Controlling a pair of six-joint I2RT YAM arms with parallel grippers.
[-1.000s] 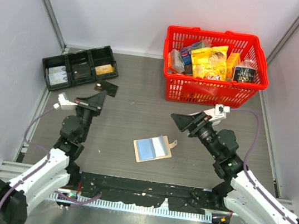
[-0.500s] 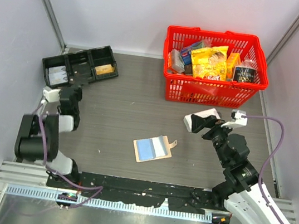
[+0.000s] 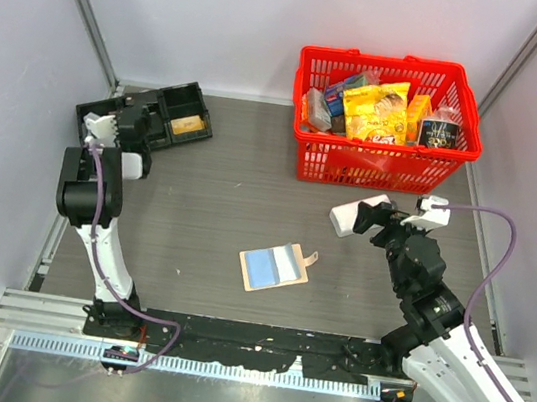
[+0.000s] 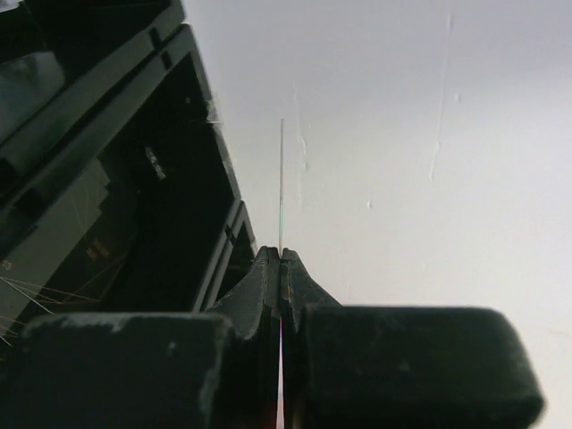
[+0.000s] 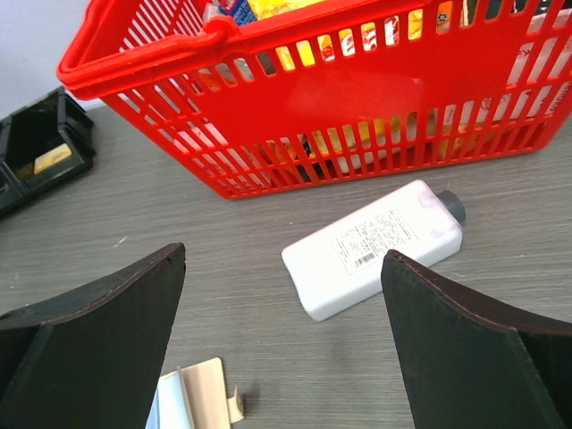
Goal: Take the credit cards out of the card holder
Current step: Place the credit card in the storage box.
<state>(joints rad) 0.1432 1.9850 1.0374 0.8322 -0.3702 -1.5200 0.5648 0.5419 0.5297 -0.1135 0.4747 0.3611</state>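
The tan card holder (image 3: 274, 266) lies flat mid-table, its blue and grey panels up; its tan corner (image 5: 192, 393) shows low in the right wrist view. My left gripper (image 3: 121, 125) is up at the black tray (image 3: 183, 107), shut (image 4: 281, 255) on a credit card (image 4: 281, 179) that I see edge-on as a thin line. The tray's compartments (image 4: 107, 179) lie just left of the card. My right gripper (image 3: 379, 218) hangs open (image 5: 282, 255) above the table right of the holder, with nothing between its fingers.
A white bottle (image 3: 349, 217) lies on its side under my right gripper, also seen in the right wrist view (image 5: 371, 246). Behind it stands a red basket (image 3: 380, 162) full of packets, its slatted wall (image 5: 313, 98) close by. Grey walls enclose the table.
The left arm has swung from mid-table out to the black tray, carrying the card. The right gripper has drawn back to the right and opened slightly wider, uncovering the white bottle.
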